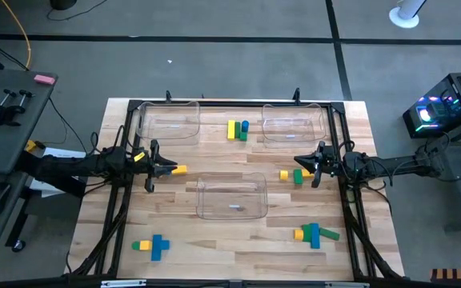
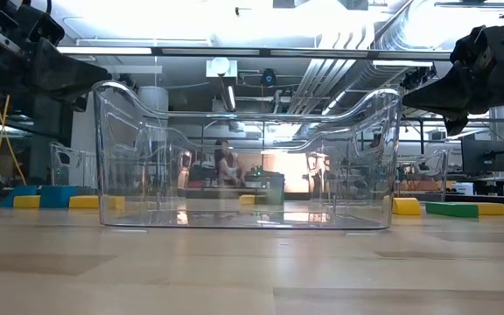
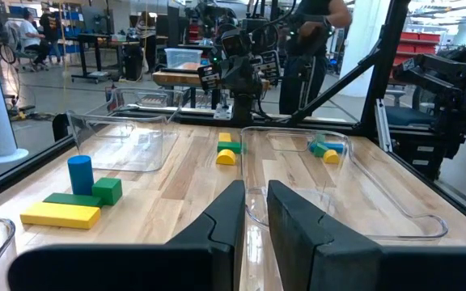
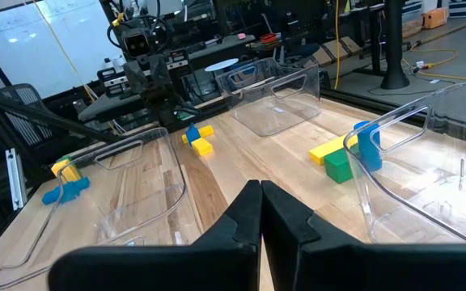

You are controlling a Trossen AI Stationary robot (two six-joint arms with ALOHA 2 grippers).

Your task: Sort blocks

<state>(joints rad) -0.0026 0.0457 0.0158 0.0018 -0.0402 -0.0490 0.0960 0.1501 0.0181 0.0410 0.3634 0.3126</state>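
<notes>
Small yellow, blue and green blocks lie in clusters on the wooden table: at the far middle (image 1: 237, 130), near left (image 1: 150, 246) and near right (image 1: 317, 234). A yellow and a green block (image 1: 293, 175) lie just in front of my right gripper (image 1: 314, 170). That gripper is level and shut, with nothing in it. A yellow bar (image 1: 179, 170) lies on the table just beyond the fingertips of my left gripper (image 1: 160, 168). The left gripper is also level, and its fingers (image 3: 225, 218) stand a narrow gap apart with nothing between them.
Three clear plastic trays stand on the table: far left (image 1: 166, 124), far right (image 1: 294, 126) and near middle (image 1: 232, 210). A black frame (image 1: 230, 103) runs around the table. People and workbenches show in the room beyond.
</notes>
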